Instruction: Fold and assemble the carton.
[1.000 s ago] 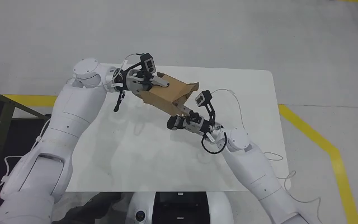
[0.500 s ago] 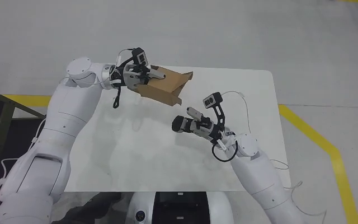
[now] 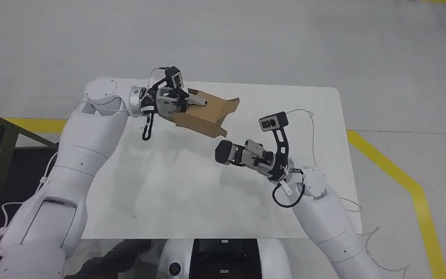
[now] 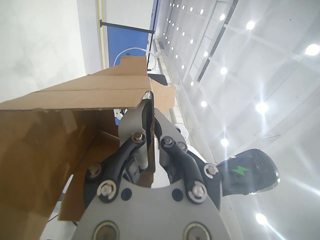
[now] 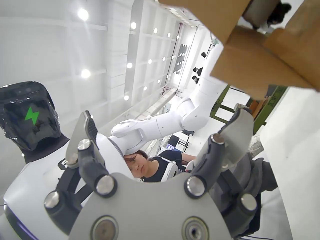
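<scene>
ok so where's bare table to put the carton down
The widest bare stretch of table is the near left part, nearer than the carton and left of the right gripper. The far right corner, right of the carton, is bare too. Far left and centre are crowded: the left gripper holds the carton there.

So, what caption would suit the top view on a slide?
Left end effector grips the part-folded carton over the white table; the open right end effector sits apart from it.

Right hand (image 3: pixel 224 151) now off carton (image 3: pixel 209 115)
</scene>
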`<act>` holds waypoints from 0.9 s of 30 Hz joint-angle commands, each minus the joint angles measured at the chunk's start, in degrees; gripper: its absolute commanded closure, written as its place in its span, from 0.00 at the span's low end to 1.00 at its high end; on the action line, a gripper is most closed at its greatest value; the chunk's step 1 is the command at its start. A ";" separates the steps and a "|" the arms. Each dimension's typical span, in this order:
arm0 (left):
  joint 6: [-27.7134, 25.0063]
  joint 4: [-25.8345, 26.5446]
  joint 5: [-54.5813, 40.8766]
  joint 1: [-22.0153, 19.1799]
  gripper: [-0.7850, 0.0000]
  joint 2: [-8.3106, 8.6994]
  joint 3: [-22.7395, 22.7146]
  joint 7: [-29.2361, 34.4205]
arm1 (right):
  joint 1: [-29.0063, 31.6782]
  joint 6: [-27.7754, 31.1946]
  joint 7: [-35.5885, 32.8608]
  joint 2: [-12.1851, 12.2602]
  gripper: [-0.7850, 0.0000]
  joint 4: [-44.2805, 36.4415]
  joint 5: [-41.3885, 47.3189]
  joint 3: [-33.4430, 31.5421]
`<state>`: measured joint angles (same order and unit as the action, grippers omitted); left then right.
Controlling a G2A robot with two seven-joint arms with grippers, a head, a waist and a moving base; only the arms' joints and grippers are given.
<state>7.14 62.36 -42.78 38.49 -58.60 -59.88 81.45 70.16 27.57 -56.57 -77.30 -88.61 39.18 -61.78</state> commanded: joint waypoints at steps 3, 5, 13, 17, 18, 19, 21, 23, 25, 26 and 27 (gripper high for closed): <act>0.31 0.60 1.00 0.86 1.00 0.23 0.02 1.65 | -0.66 0.43 0.35 -0.02 0.00 0.72 1.06 -0.53; 0.70 0.94 1.40 1.28 1.00 0.25 0.39 2.76 | -0.99 0.46 0.46 -0.05 0.00 1.10 1.32 -0.54; 1.92 0.54 0.62 1.31 1.00 0.07 1.15 5.99 | -2.38 0.08 0.95 -0.32 0.00 3.17 1.85 0.23; 2.16 0.41 0.23 0.86 1.00 -0.08 1.41 6.55 | -2.89 -0.02 0.54 -0.48 0.00 3.77 2.04 0.98; 2.18 0.53 0.10 0.78 1.00 -0.13 1.53 6.55 | -2.98 0.01 0.45 -0.52 0.00 3.89 2.16 1.12; 2.50 0.66 -0.33 0.78 1.00 -0.18 1.73 6.55 | -3.06 0.03 0.34 -0.55 0.00 3.99 2.24 1.25; 2.82 0.77 -0.70 0.58 1.00 -0.22 2.07 6.55 | -3.15 0.13 0.20 -0.60 0.00 4.14 2.45 1.40; 2.89 0.82 -0.71 0.40 1.00 -0.27 2.50 6.55 | -3.20 0.23 0.05 -0.64 0.00 4.25 2.67 1.49; 2.81 0.82 -0.82 0.24 1.00 -0.33 2.84 6.55 | -3.23 0.33 -0.08 -0.67 0.00 4.36 2.80 1.56; 2.75 0.76 -0.94 0.18 1.00 -0.35 2.96 6.55 | -3.24 0.36 -0.12 -0.68 0.00 4.39 2.85 1.58; 2.64 0.65 -0.89 0.08 1.00 -0.36 3.03 6.55 | -3.22 0.40 -0.20 -0.69 0.00 4.42 2.94 1.60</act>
<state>9.88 63.11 -43.67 38.65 -58.95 -56.92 88.00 66.93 27.94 -56.71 -77.98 -84.22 42.05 -60.19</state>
